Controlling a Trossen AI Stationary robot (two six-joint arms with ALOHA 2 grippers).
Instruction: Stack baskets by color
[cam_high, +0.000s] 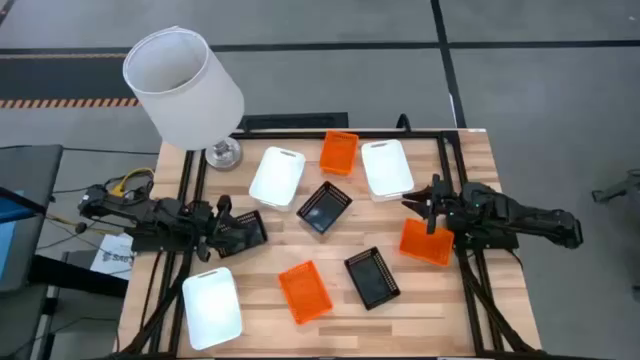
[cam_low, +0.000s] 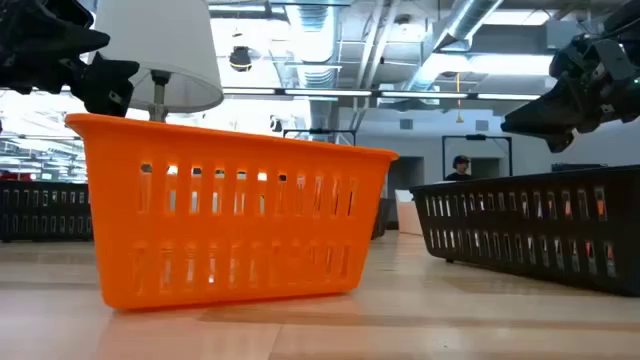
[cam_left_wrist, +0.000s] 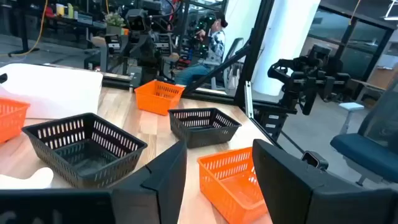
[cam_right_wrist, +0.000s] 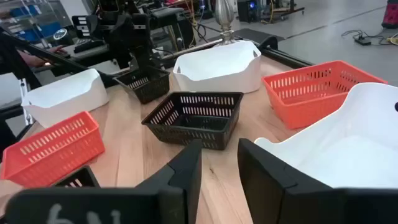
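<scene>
Right claw (cam_right_wrist: 219, 144): up in the air by the right edge of the table (cam_high: 470, 310), fingers a little way apart, nothing in between. Just below it, near that same edge, an orange basket (cam_high: 425, 243). Further out, along the back edge, a white basket (cam_high: 386, 167), then another orange one (cam_high: 338, 152), then another white one (cam_high: 277, 176). In the middle, a black basket (cam_high: 325, 207). Toward the front edge, a second black one (cam_high: 372, 277), with an orange one (cam_high: 305, 292) beside it. By the front left corner, the last white one (cam_high: 212, 305). Left claw (cam_left_wrist: 219, 146): near the left edge, fingers partly open, empty, right by the third black one (cam_high: 252, 228). Lamp (cam_high: 185, 75) at the back left corner. All nine baskets lying single, none stacked.
</scene>
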